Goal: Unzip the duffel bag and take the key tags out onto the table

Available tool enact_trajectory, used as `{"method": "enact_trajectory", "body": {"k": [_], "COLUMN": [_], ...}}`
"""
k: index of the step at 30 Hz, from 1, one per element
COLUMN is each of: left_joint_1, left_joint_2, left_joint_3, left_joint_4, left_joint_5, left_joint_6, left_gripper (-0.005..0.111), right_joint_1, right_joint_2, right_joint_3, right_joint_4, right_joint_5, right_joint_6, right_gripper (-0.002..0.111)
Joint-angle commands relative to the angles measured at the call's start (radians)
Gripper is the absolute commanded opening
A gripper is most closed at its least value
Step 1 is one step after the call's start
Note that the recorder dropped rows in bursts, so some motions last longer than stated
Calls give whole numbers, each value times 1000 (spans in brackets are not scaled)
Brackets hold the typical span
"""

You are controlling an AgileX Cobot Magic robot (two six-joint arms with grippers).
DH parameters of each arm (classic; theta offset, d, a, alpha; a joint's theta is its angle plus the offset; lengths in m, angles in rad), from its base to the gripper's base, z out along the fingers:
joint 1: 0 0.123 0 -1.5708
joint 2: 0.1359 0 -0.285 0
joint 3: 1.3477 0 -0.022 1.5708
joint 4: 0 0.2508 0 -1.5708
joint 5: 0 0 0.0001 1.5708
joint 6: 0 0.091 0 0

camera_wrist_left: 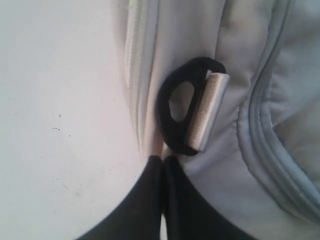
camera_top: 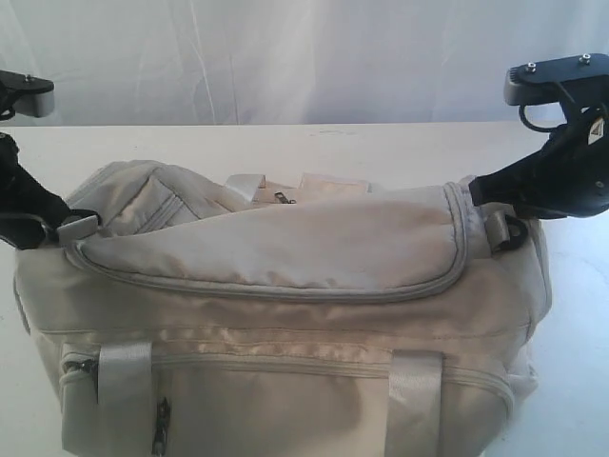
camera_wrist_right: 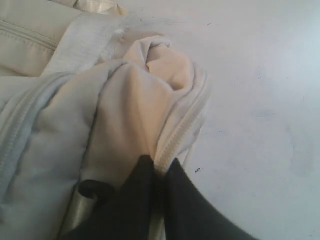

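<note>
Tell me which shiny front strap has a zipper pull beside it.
The bag's left-hand strap: a dark zipper pull sits at its edge; the right-hand strap shows none.

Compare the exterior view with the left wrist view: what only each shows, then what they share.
Exterior only: the whole duffel bag, its two front straps, and the right gripper at its right end. Left wrist only: the left gripper pinched shut on the bag's edge, seen close. Both: the black D-ring, bag fabric and white table.
</note>
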Motion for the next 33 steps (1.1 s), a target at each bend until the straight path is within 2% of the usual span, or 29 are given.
{"method": "enact_trajectory", "body": {"k": [1, 6, 8, 13, 14, 15, 16, 17, 18, 19, 20, 21, 23, 26, 30, 33], "left_joint_1": [3, 3, 3, 3, 3, 3, 3, 3, 3, 3, 3, 3, 2, 0, -61, -104], "left_joint_2": [-8, -8, -8, -8, -8, -8, -8, -10, -10, -10, -10, -10, -10, 40, 216, 298], "left_joint_3": [-65, -94, -94, -94, -94, -94, -94, -98, -104, -130, -144, -193, -275, -397, -478, -480], "left_joint_4": [84, 84, 80, -17, -39, -66, -71, -74, -74, -74, -74, -74, -156, -450, -519, -616], "left_joint_5": [23, 54, 58, 75, 80, 85, 87, 91, 97, 113, 121, 137, 127, 139, 214, 152], "left_joint_6": [-19, -19, -7, 88, 108, 148, 155, 155, 155, 152, 152, 150, 145, 203, 217, 273], "left_gripper": [0, 0, 0, 2, 5, 15, 20, 34, 42, 57, 62, 68, 68, 65, 64, 64], "right_joint_1": [-1, -1, -1, -1, -1, -1, -1, -1, -1, 2, 2, 9, 39, 90, 124, 130], "right_joint_2": [-30, -44, -45, -45, -47, -54, -64, -87, -104, -137, -152, -168, -164, -122, -73, -50], "right_joint_3": [-26, -44, -63, -84, -84, -84, -84, -84, -84, -84, -84, -81, -81, -81, -81, -81], "right_joint_4": [-15, -1, -1, -1, -1, -1, 4, 42, 77, 164, 232, 379, 543, 567, 525, 481], "right_joint_5": [-53, -43, -4, 66, 73, 83, 83, 83, 83, 83, 83, 93, 129, 247, 391, 493], "right_joint_6": [-5, -5, -5, -13, -13, -13, -13, -18, -43, -116, -169, -281, -428, -449, -449, -449], "right_gripper": [0, 0, 4, 33, 40, 50, 52, 53, 53, 53, 53, 53, 53, 51, 47, 47]}}
